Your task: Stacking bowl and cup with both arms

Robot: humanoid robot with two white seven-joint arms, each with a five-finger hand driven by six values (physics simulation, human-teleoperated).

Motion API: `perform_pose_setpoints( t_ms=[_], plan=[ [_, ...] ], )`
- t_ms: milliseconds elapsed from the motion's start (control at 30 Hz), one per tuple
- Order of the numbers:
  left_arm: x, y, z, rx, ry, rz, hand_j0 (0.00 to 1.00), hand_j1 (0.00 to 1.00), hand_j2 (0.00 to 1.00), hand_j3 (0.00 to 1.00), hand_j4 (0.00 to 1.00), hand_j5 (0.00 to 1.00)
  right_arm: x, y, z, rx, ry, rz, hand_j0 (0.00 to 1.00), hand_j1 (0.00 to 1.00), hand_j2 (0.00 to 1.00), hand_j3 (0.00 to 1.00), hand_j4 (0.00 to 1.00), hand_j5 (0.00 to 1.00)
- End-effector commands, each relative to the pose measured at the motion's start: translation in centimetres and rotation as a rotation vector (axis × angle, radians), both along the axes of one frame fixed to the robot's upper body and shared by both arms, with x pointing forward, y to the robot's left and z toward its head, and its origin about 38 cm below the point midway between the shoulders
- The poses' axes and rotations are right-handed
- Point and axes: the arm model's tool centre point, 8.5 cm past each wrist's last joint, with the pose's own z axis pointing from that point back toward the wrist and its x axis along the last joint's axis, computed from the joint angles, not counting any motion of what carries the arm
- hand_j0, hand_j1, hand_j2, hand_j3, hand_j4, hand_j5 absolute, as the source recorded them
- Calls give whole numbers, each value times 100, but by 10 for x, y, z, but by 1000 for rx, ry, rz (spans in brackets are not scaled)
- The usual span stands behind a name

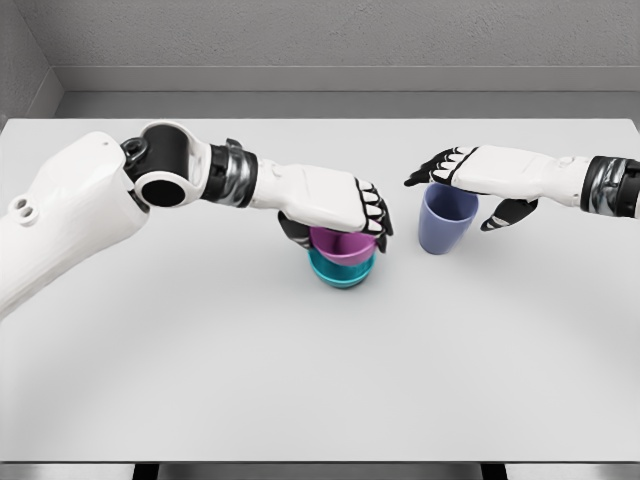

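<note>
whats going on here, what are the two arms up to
A white humanoid robot is stacking dishes on a pale grey table. Its left hand is curled over a magenta bowl that sits nested in a teal bowl near the table's middle. Its right hand hovers with spread fingers over the rim of an upright blue-purple cup, which stands alone to the right and is not yet lifted.
</note>
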Motion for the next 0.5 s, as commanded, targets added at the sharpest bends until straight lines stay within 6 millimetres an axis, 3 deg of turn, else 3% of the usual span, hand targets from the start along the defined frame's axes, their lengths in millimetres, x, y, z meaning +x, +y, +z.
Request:
perform_pose_setpoints(
  t_ms=[0, 200, 467],
  plan=[
    [2, 2, -5, 13, 4, 12, 75, 75, 75, 75, 75, 75, 0, -1, 0, 4, 2, -3, 100, 100, 100, 100, 100, 100],
    [2, 1, -16, 43, 17, 10, 77, 77, 77, 77, 77, 77, 0, 0, -1, 4, 4, -2, 100, 100, 100, 100, 100, 100],
    [3, 1, -18, 43, 24, 15, 89, 89, 89, 89, 89, 89, 0, 1, -10, -3, 29, -3, 100, 100, 100, 100, 100, 100]
  ],
)
